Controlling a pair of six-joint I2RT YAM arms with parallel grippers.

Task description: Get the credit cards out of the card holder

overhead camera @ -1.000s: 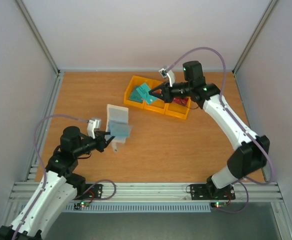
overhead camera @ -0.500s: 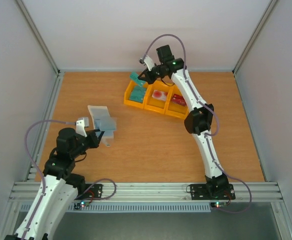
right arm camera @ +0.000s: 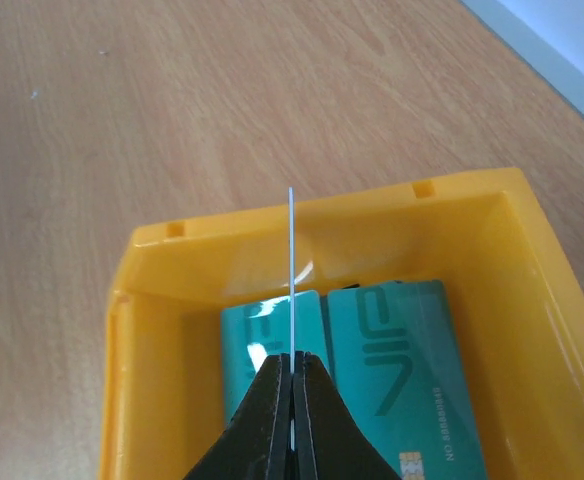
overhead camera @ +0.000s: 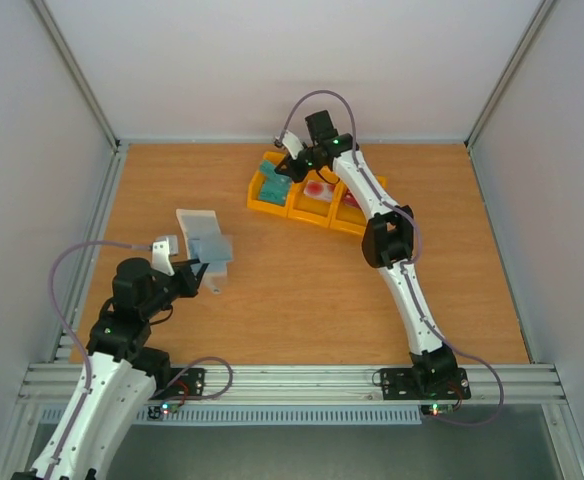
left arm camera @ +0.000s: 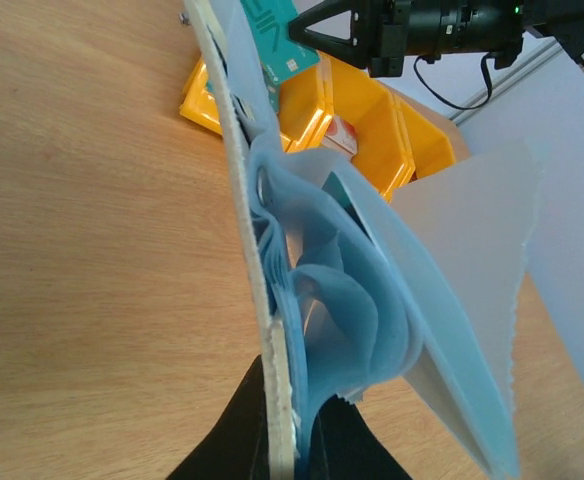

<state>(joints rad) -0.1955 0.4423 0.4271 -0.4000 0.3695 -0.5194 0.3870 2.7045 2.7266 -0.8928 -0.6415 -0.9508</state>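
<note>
I'm pinching a card [right arm camera: 291, 262] edge-on in the right gripper [right arm camera: 292, 378] to drop beside the teal cards [right arm camera: 392, 360] in the tray [right arm camera: 272, 228], left gripper [left arm camera: 290, 430] clamping the card holder [left arm camera: 372, 300] steady.

One card holder [overhead camera: 204, 240]; one yellow tray [right arm camera: 322, 205], three compartments; two flat teal cards [right arm camera: 387, 350]; one edge-on card [right arm camera: 291, 270].

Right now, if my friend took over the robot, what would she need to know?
Left gripper: shut on the card holder, held up and spread open.
Right gripper: shut on a teal card, above the yellow tray's end compartment.
Done: two teal cards lie in that compartment, a pinkish card in the middle one.
Left: drop this card; I cannot tell whether more cards are in the holder.
</note>
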